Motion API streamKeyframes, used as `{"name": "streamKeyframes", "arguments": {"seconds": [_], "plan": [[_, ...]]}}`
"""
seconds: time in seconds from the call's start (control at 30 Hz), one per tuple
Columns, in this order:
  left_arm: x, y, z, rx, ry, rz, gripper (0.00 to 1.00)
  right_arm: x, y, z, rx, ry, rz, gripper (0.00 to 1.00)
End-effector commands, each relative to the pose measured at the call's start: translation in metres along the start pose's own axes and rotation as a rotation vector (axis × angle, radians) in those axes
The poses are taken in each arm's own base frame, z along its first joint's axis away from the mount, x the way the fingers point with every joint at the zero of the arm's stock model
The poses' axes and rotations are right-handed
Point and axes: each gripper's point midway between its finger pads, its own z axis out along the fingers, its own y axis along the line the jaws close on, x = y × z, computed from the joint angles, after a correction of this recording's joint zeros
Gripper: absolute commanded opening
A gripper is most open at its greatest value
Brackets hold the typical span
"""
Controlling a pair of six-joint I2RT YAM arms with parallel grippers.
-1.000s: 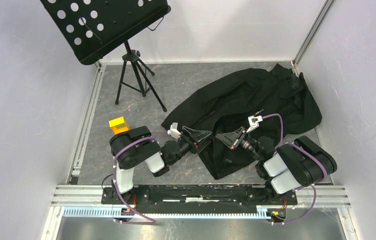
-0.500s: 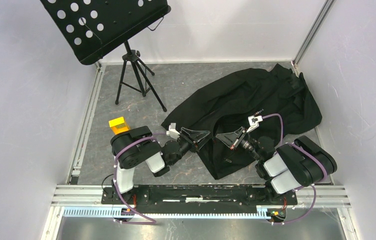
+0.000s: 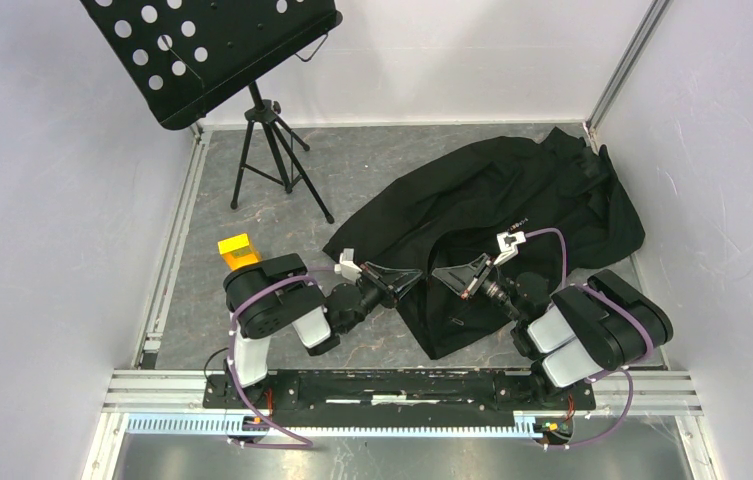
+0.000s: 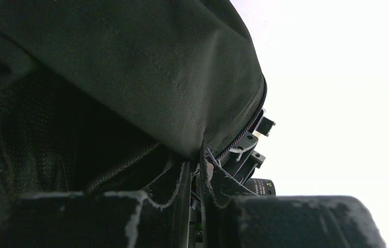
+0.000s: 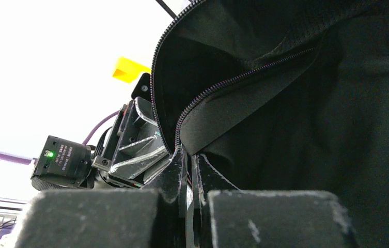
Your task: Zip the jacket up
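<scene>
black jacket [image 3: 522, 190] crumpled on right half of grey surface [image 3: 372, 165], unzipped, left hand [image 3: 415, 274] clamped on one zipper edge, right hand [image 3: 437, 272] pinching the other zipper edge, hands tip to tip, nearly touching

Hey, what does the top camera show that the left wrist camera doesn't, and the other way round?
Only the top view: the music stand, the yellow block and the whole black jacket spread out. Only the left wrist view: zipper teeth and mesh lining up close, with fabric pinched in the left claw. Both: the jacket, the left claw and the right claw.
</scene>
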Motion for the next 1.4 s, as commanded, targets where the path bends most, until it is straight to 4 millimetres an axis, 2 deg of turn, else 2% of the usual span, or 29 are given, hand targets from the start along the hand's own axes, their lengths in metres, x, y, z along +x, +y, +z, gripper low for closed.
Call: {"name": "streamKeyframes", "arguments": {"seconds": [0.0,0.37,0.63,0.93,1.07,1.23,1.37], "plan": [[0.002,-0.004,-0.004,0.023,0.0,-0.006,0.14,-0.042,0.062,-0.015,-0.246,-0.208,-0.116,0.0],[0.009,-0.002,-0.008,0.021,0.043,0.053,0.05,-0.044,0.061,-0.015,-0.237,-0.205,-0.078,0.0],[0.014,-0.022,-0.01,0.082,0.06,0.147,0.02,-0.047,0.054,-0.018,-0.197,-0.223,-0.022,0.0],[0.015,-0.006,-0.019,0.039,0.086,0.171,0.02,-0.052,0.052,-0.022,-0.192,-0.256,0.037,0.0],[0.015,-0.005,-0.022,0.042,0.093,0.212,0.02,-0.053,0.051,-0.023,-0.185,-0.268,0.063,0.0],[0.021,0.014,-0.026,-0.006,0.14,0.224,0.02,-0.057,0.054,-0.026,-0.197,-0.289,0.097,0.0],[0.02,0.023,-0.03,-0.033,0.148,0.22,0.02,-0.048,0.044,-0.023,-0.155,-0.249,0.092,0.0]]}}
